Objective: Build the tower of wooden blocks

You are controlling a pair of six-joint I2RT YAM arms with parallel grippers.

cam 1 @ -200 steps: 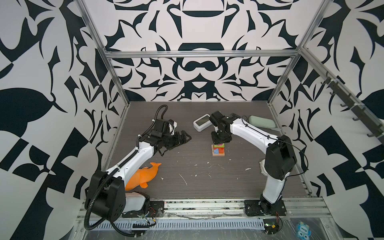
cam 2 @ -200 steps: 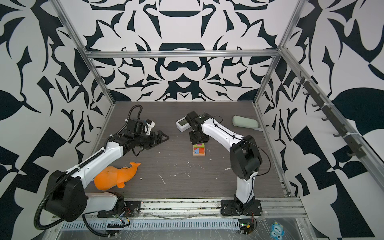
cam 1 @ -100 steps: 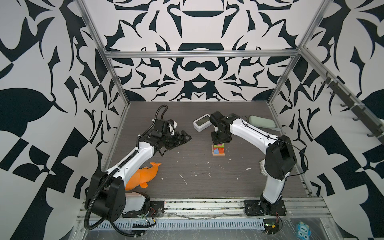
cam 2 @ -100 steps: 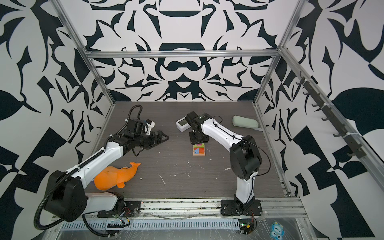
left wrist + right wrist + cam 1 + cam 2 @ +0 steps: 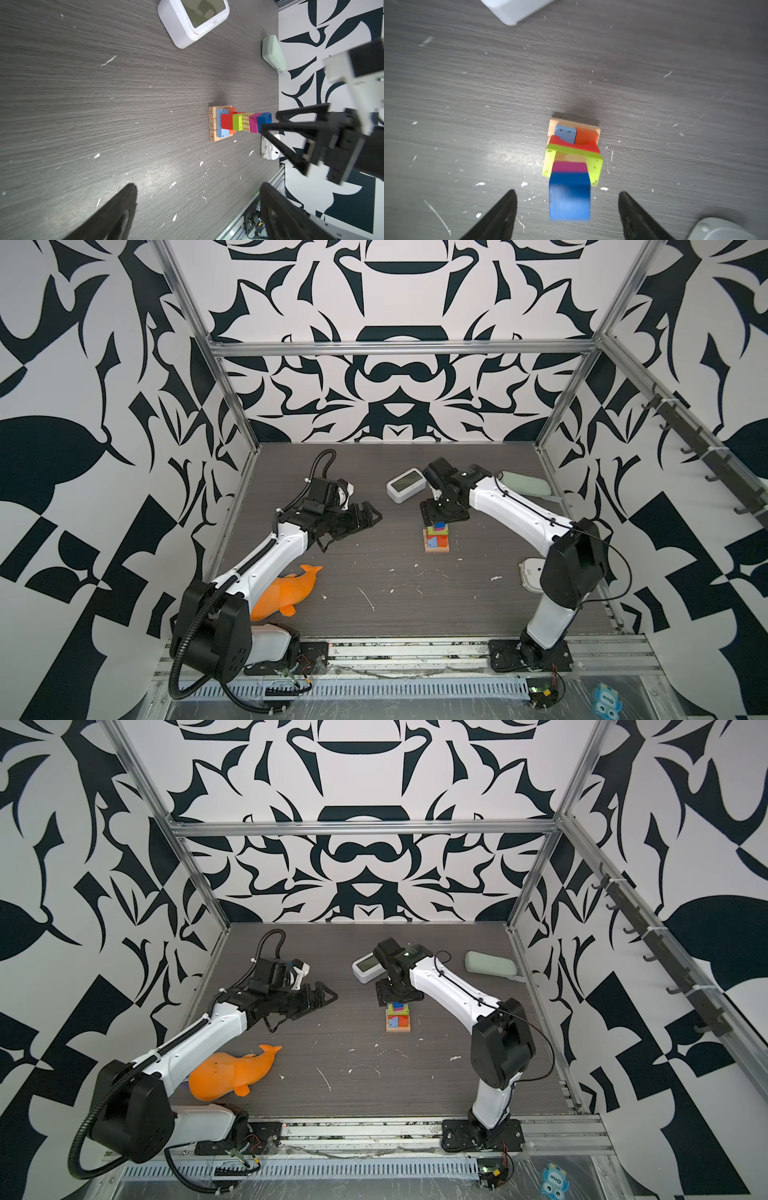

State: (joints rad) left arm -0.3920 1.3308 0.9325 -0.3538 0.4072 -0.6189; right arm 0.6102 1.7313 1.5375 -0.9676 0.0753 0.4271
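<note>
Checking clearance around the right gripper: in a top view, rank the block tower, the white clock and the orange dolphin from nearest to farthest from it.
1. tower: directly beneath the right gripper, nearest.
2. white clock: a little farther back and to the view's left.
3. orange dolphin: far off at the view's front left, clearly farthest.

dolphin (image 5: 286, 593): orange, on its side, worktop (image 5: 415, 605) near left | clock (image 5: 405, 486): white, screen up, far centre | pouch (image 5: 524, 484): pale green, far right | puck (image 5: 530, 574): white, right edge | flecks: white, scattered
</note>
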